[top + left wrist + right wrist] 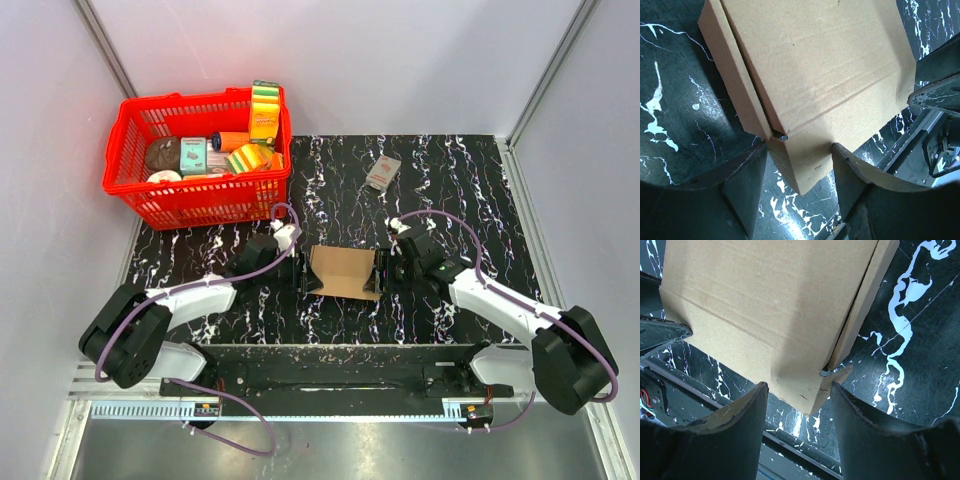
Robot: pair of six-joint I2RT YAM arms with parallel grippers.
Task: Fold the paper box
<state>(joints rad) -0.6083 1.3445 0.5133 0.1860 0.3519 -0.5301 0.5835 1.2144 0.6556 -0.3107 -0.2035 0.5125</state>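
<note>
— Brown cardboard in the middle of the overhead frame; is that the paper box (340, 272)?
— It is; it lies on the black marbled table (460, 200), its long side running left to right across the frame; in both wrist views a narrow side panel shows along one edge of the broad top face.
— And the arms?
— The left gripper (304, 272) meets the box's left end; the right gripper (382, 272) meets its right end. Each has its jaws about half apart; in each wrist view the end of the box fills the gap, the cardboard touching both fingers (747, 190); so both hold the box.
— Anything else on the table?
— A red basket (210, 205) of groceries at the upper left; a small grey-and-red packet (382, 172) above the box, well apart from it.
</note>
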